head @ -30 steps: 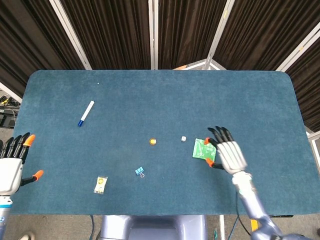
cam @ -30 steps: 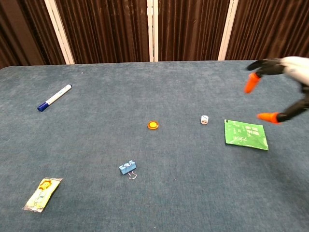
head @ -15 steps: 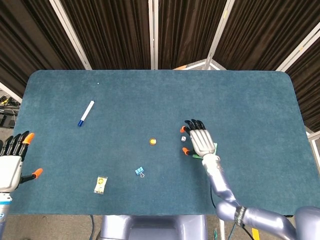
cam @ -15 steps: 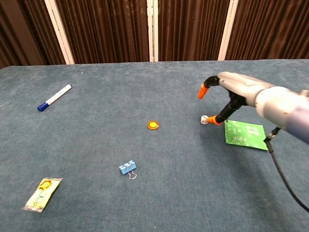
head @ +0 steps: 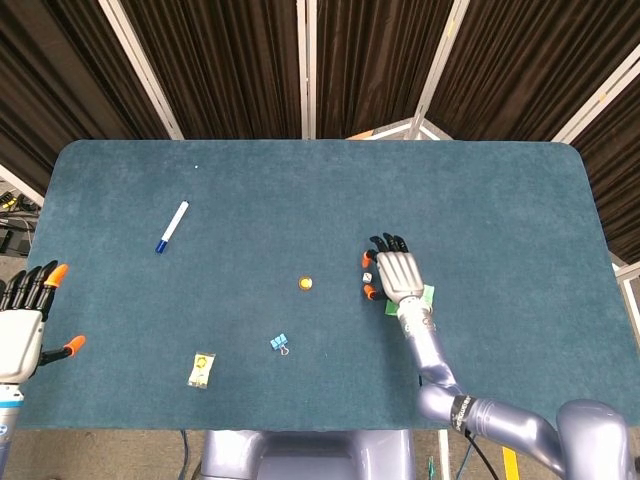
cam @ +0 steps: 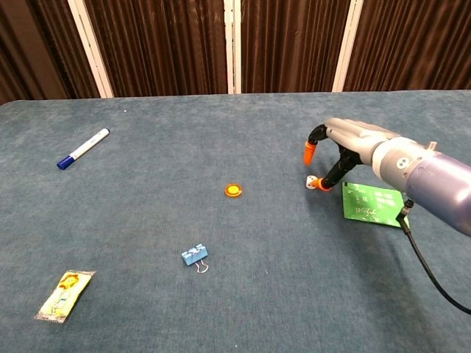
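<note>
My right hand [head: 396, 272] [cam: 352, 141] hovers low over the blue table with its fingers spread and curved downward. A small white die [head: 367, 277] [cam: 312, 181] lies between the orange thumb tip and the raised orange forefinger tip; the thumb tip is at the die's right side, and the forefinger stands clear above it. A green card [head: 427, 295] [cam: 374, 204] lies flat just right of the die, partly under the hand in the head view. My left hand [head: 22, 318] is open and empty at the table's front left edge, seen only in the head view.
An orange disc [head: 305, 283] [cam: 233, 190] lies left of the die. A blue binder clip [head: 279, 343] [cam: 194, 255] and a yellow packet [head: 203, 369] [cam: 65, 294] lie nearer the front. A white marker with a blue cap [head: 172, 226] [cam: 83, 148] lies at the far left.
My right hand has moved left, from over the green card to the white die, and has come lower with its thumb beside the die. The left hand has barely shifted.
</note>
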Available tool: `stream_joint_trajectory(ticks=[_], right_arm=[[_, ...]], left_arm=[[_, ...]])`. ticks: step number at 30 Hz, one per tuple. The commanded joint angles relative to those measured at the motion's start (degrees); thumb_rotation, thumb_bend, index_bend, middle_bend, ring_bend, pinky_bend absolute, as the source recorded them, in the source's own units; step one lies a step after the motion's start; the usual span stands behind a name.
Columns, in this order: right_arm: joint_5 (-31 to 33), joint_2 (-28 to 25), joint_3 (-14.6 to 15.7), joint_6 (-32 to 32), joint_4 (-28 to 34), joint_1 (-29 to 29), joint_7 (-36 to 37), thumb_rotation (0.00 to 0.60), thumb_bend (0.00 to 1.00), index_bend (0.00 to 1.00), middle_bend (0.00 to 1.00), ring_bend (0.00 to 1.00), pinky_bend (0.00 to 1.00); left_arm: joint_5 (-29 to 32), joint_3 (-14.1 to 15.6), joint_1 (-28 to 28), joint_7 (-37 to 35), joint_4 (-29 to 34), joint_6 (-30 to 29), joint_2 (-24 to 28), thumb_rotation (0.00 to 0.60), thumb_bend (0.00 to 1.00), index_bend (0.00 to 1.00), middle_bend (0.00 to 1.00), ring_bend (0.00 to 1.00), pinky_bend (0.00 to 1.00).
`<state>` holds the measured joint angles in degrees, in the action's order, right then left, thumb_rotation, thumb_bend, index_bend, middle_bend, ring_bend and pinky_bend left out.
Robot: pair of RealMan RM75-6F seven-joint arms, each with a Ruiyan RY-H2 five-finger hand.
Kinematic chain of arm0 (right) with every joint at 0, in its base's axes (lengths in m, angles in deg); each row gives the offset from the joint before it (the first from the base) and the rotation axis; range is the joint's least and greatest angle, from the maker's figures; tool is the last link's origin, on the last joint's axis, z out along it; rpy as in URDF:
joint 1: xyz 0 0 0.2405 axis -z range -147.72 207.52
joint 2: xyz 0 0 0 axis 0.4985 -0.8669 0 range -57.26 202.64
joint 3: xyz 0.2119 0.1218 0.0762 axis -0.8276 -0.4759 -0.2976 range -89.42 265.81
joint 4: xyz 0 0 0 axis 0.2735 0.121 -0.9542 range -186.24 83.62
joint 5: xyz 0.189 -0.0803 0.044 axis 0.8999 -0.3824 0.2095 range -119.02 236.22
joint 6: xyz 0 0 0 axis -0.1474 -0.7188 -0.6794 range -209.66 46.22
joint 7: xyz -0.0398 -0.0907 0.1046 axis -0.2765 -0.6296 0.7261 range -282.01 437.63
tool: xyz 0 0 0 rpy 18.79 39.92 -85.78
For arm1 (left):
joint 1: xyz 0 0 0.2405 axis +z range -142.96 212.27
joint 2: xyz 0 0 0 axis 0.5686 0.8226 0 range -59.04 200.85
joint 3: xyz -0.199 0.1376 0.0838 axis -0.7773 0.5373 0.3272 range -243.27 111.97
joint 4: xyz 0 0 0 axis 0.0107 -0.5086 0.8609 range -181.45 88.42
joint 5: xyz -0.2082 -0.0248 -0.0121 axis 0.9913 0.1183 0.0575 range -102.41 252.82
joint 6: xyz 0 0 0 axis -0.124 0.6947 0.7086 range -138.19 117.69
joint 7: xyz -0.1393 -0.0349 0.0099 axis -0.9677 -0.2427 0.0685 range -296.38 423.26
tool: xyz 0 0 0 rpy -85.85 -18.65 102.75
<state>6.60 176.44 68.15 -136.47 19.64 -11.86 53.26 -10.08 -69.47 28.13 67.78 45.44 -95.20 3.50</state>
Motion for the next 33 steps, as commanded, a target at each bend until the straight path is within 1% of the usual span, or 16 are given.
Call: stream_joint_trajectory(ticks=[1,8,15,24,26,29,33], right_arm=[[0.2,0.6,0.3,0.1,-0.9,-0.4,0.6,0.600,0.20,0.44,0.13,0.00,0.00],[0.8,2.0,0.7,0.6,-3.4,-1.2,1.1,0.600,0.20,0.43,0.13,0.00,0.00],[1.4,3.2,1.2,1.2,-6.4,-1.9,1.1,0.600,0.27,0.44,0.14,0.00,0.00],[1.6,4.4,1.5,2.0,-8.6,-2.4,1.9,0.600,0.27,0.45,0.14,0.00,0.00],[1.5,4.7,1.5,1.9,-9.1,-2.5,2.1,0.600,0.28,0.48,0.16,0.00,0.00],[1.3,5.2,1.6,1.8,-9.9,-2.6,2.3,0.600,0.30,0.54,0.20,0.00,0.00],[0.7,5.1,1.7,1.1,-9.7,-2.5,2.5,0.600,0.33,0.60,0.25,0.00,0.00]], left_arm=[[0.0,0.0,0.0,0.0,0.0,0.0,0.0,0.600,0.00,0.00,0.00,0.00,0.00],[0.1,0.0,-0.1,-0.2,0.0,0.0,0.1,0.600,0.00,0.00,0.00,0.00,0.00],[0.4,-0.2,-0.2,-0.8,-0.2,0.1,0.2,0.600,0.00,0.00,0.00,0.00,0.00],[0.5,-0.3,-0.4,-1.0,-0.4,0.2,0.2,0.600,0.00,0.00,0.00,0.00,0.00],[0.5,-0.2,-0.4,-0.9,-0.3,0.3,0.1,0.600,0.00,0.00,0.00,0.00,0.00],[0.6,-0.2,-0.4,-1.0,-0.4,0.3,0.2,0.600,0.00,0.00,0.00,0.00,0.00],[0.7,-0.2,-0.5,-1.1,-0.5,0.5,0.1,0.600,0.00,0.00,0.00,0.00,0.00]])
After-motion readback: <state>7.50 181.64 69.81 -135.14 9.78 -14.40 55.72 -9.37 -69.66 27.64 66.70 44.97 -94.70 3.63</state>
